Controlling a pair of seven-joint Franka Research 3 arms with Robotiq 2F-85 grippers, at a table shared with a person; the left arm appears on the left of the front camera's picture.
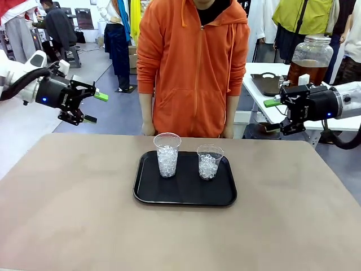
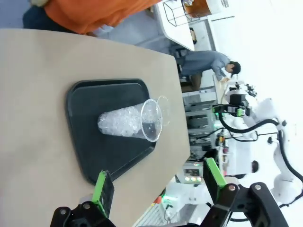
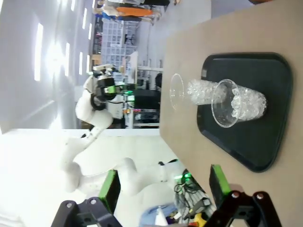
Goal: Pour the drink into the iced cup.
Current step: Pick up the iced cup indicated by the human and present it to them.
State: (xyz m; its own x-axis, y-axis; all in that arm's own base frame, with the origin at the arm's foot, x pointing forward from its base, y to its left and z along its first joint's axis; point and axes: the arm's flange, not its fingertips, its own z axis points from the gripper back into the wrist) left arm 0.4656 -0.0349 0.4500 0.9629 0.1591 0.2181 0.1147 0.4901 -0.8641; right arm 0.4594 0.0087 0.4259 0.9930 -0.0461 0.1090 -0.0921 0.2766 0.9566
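Hovering at either end of the table, pour not begun. Left gripper [image 1: 96,107]: jaws wide, nothing between the green pads. Right gripper [image 1: 272,114]: the same, wide and empty. Both are above table height, fingers aimed inward at each other. Below and between them is a black tray [image 1: 146,195] with a tall iced cup [image 1: 167,155] and a short iced cup [image 1: 209,162]; both are upright, side by side, not touching, ice only. The tall cup sits nearer the left gripper, the short one nearer the right; can't tell which is the target. The drink [image 1: 311,68], amber-brown in a big glass jar [image 1: 311,42], stands on a side table just behind the right gripper and well apart from the left. A person [image 1: 192,68] stands beyond the tray. Judgement: the step is securing the drink, and the right arm is better placed. The jar looks too broad for these jaws, so a hand-over or smaller vessel may be needed. Grip below the rim, keep it upright until over a cup, then tilt slowly, since ice will splash and a light cup could tip.
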